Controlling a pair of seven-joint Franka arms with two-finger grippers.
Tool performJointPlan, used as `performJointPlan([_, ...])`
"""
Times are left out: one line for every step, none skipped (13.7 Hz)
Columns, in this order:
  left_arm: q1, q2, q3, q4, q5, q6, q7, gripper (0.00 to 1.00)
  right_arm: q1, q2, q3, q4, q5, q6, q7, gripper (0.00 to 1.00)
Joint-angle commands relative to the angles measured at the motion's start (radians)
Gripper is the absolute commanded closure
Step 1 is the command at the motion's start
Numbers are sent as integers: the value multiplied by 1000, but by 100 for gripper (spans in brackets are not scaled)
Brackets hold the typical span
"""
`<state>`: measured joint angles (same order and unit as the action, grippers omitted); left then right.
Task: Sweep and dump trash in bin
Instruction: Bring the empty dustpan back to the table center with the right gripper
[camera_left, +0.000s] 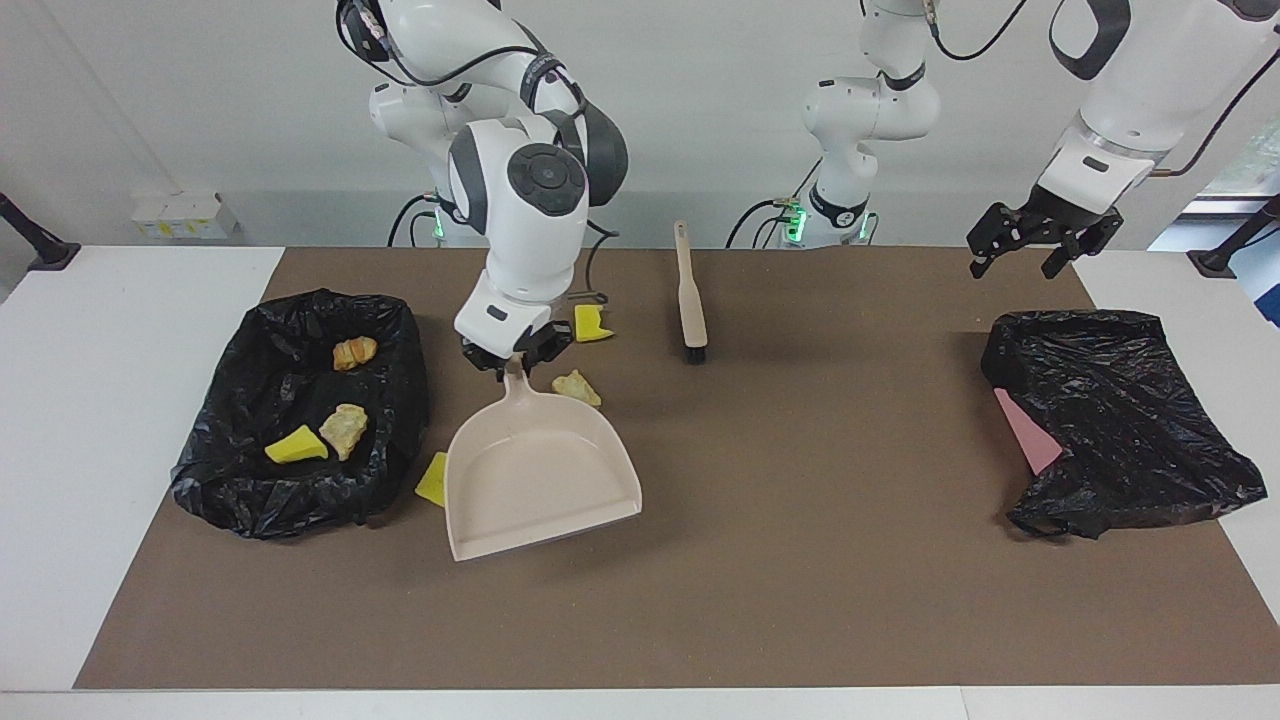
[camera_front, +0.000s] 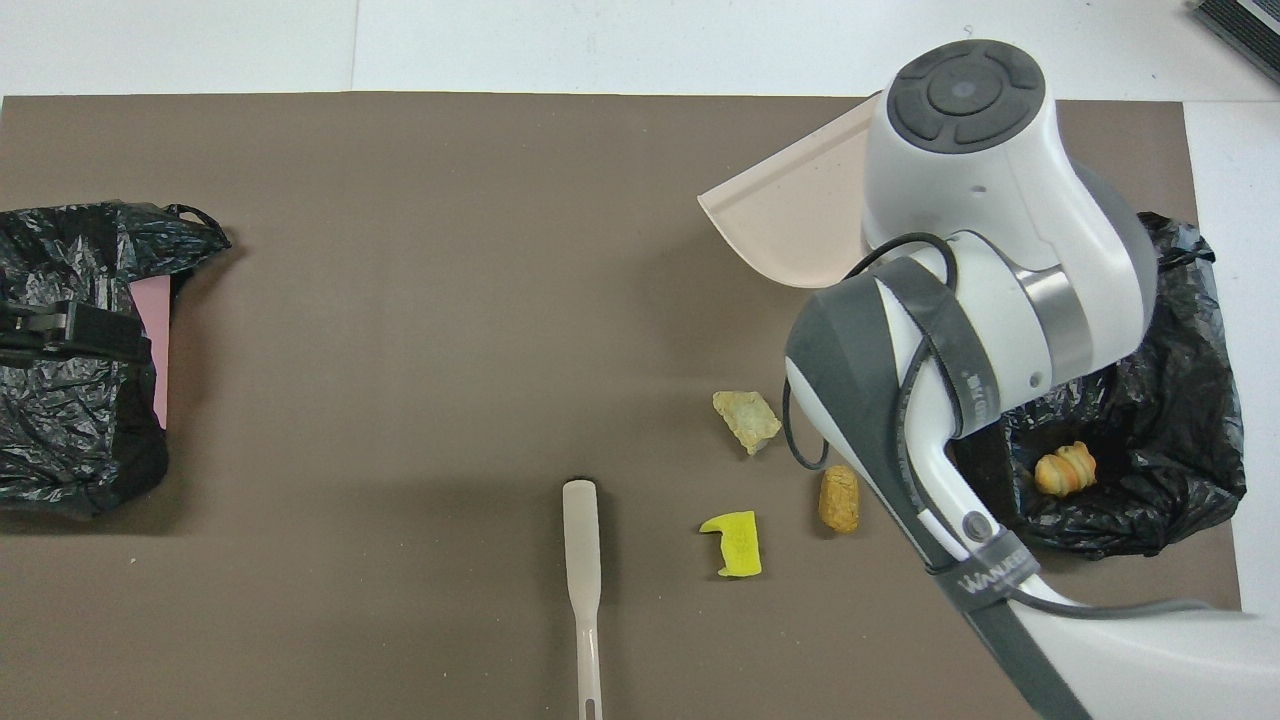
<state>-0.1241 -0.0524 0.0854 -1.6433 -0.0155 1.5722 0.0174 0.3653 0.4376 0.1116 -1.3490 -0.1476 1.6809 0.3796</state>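
Facing view, left to right. Bin (camera_left: 215, 480), black-lined, left of frame – three trash chunks inside: orange-brown (camera_left: 354, 352), beige (camera_left: 343, 427), yellow (camera_left: 295, 446). Yellow chunk (camera_left: 433, 482) on mat beside bin. Right gripper (camera_left: 512, 362), centre-left, fingers pinching dustpan (camera_left: 535, 475) handle; pan looks empty. Beige lump (camera_left: 577, 388) and yellow piece (camera_left: 592, 323) on mat near gripper. Brush (camera_left: 690, 292) lying untouched, upper centre. Left gripper (camera_left: 1030, 243), upper right, jaws spread, waiting over black bag (camera_left: 1120, 420). Roughly half done – loose pieces left.

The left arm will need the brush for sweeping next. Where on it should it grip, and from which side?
Grip the brush on its thin handle, at the end nearest the robots, coming straight down from above. It lies flat, bristles pointing away from the robots, nothing touching it.
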Motion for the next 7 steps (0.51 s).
performJointPlan([-11, -26, -3, -27, 19, -3, 12, 0, 56, 81, 2, 71, 29, 39, 170, 100])
performJointPlan([-14, -26, -3, -29, 20, -1, 13, 0, 90, 104, 2, 82, 31, 69, 236, 100])
performJointPlan([-23, -26, -1, -27, 20, -4, 12, 0, 115, 134, 2, 97, 31, 97, 296, 100])
performJointPlan([-20, -24, -1, -21, 19, -9, 9, 0, 144, 166, 3, 122, 33, 118, 350, 100])
performJointPlan([-16, -24, -1, -20, 19, -8, 9, 0, 155, 191, 3, 143, 46, 122, 379, 100])
performJointPlan([-12, -23, 0, -20, 19, -3, 7, 0, 159, 205, 3, 154, 78, 125, 384, 100])
performJointPlan([-8, -23, 0, -18, 19, 0, 6, 0, 168, 216, 3, 156, 97, 146, 383, 100])
